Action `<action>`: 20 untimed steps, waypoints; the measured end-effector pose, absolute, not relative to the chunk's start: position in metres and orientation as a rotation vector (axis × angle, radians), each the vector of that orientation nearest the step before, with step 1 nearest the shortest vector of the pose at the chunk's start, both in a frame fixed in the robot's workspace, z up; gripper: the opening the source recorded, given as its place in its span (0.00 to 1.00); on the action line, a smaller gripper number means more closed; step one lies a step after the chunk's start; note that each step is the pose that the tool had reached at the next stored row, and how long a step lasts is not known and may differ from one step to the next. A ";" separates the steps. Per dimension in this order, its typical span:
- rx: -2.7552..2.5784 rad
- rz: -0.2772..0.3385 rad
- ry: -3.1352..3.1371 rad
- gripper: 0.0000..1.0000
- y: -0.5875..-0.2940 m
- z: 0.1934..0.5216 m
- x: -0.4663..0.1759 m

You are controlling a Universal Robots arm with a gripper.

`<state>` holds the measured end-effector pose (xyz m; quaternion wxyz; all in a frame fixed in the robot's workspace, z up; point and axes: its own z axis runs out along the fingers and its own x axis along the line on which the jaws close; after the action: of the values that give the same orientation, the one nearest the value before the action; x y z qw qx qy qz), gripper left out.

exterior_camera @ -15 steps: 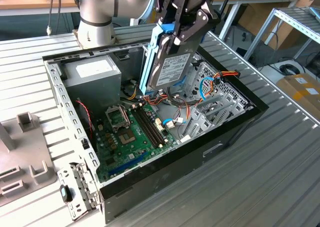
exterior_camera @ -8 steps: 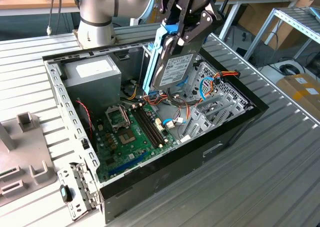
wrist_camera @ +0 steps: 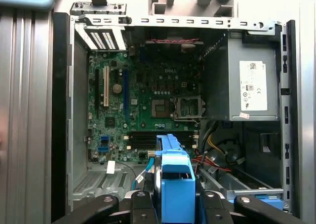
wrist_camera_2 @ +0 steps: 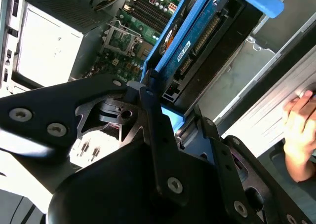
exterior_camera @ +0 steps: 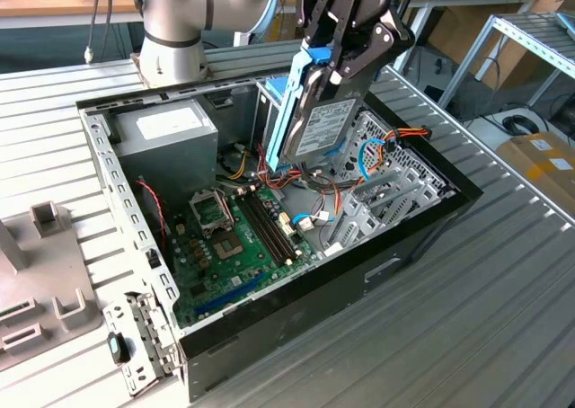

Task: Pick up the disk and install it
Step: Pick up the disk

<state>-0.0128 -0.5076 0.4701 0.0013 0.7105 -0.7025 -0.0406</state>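
The end effector (exterior_camera: 331,66) pinches one disk (exterior_camera: 325,125), on edge over one open computer case (exterior_camera: 359,287).

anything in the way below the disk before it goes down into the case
Possibly. The pincer is shut on the disk, held on edge over the open case, and loose cables lie just under its lower end.
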 end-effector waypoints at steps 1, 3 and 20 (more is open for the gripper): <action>2.230 -0.127 -2.205 0.37 -0.510 0.470 -0.012; 2.230 -0.127 -2.205 0.37 -0.514 0.470 -0.011; 2.229 -0.125 -2.204 0.37 -0.543 0.467 -0.004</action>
<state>-0.0037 -0.5432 0.4672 0.0020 0.7105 -0.7025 -0.0400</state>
